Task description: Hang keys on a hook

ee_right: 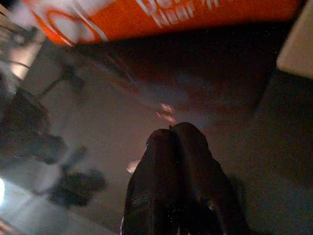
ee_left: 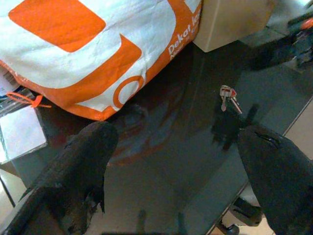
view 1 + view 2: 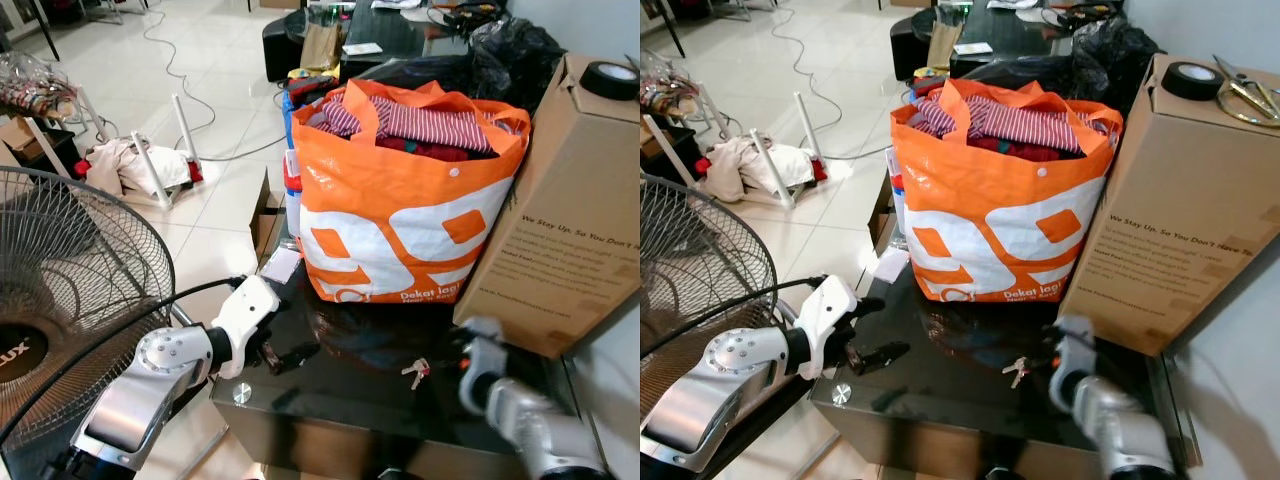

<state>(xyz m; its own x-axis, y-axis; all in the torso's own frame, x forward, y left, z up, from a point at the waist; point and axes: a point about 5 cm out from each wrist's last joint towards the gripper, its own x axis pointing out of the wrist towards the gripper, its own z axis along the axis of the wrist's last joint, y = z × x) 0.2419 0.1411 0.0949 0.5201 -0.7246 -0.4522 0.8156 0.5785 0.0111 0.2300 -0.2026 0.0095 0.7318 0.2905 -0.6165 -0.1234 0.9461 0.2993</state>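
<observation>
Fingers [image 2: 83, 166] of the left gripper [image 2: 181, 161] spread wide above the glossy black table [image 3: 340, 400]; the right gripper [image 1: 178, 132] has its fingers pressed together just beside the keys [image 3: 416, 372], which lie flat before an orange bag [image 3: 400, 200]. Beyond lies white tiled floor [image 3: 210, 70]; the right wrist view is dark and blurred.

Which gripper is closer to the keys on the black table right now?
Right. The right gripper sits just beside the keys on the black table, fingers shut. The left gripper hangs open over the table's far left side.
</observation>
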